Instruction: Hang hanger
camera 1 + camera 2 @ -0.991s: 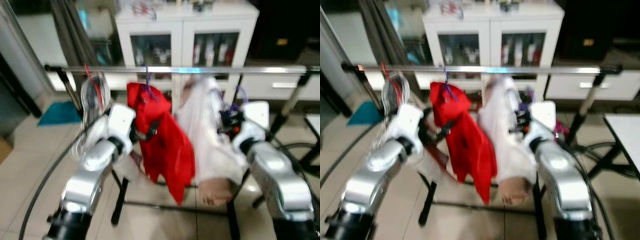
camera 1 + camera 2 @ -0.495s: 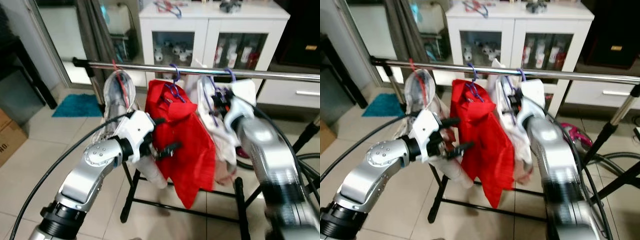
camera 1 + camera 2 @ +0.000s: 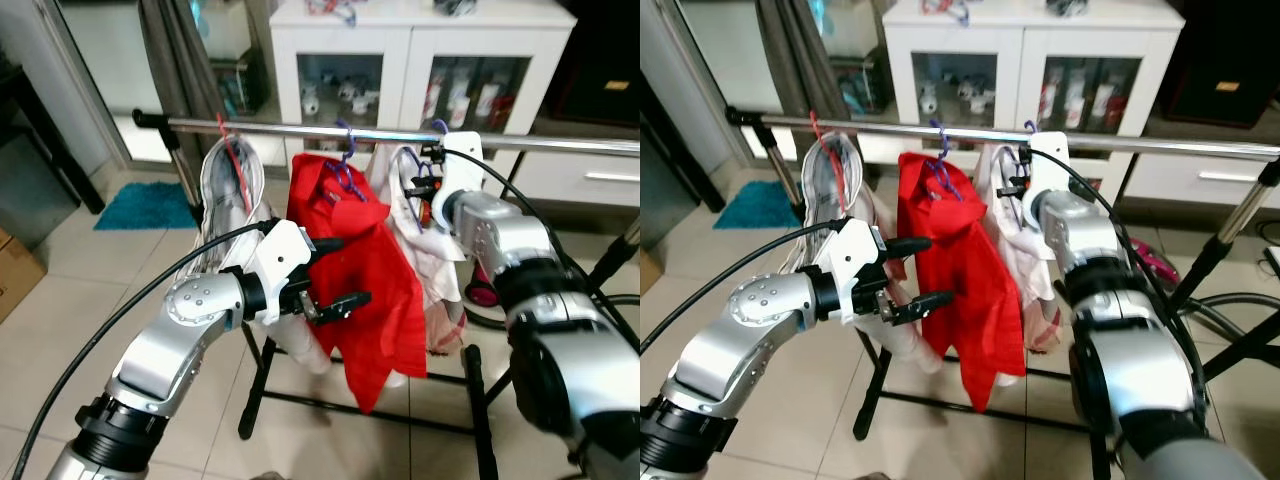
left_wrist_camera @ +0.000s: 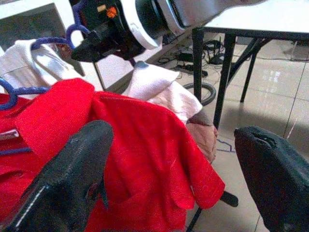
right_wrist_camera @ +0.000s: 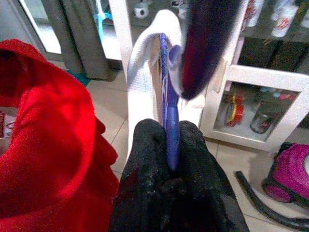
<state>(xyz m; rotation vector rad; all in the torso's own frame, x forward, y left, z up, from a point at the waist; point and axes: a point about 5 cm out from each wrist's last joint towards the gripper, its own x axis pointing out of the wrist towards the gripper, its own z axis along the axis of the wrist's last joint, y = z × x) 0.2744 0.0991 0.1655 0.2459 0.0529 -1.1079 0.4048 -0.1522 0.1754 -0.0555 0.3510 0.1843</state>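
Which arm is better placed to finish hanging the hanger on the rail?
The right. Its claw is shut on the purple hanger at the rail; the left claw is open beside the red garment.

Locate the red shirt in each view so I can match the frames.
Left eye: red shirt hangs mid-frame under the rail.
Right eye: mid-frame, same rail above.
Left wrist: lower left, between the open left gripper fingers.
Right wrist: left edge, beside the right gripper pinching the purple hanger.
Shared landmark: white garment.
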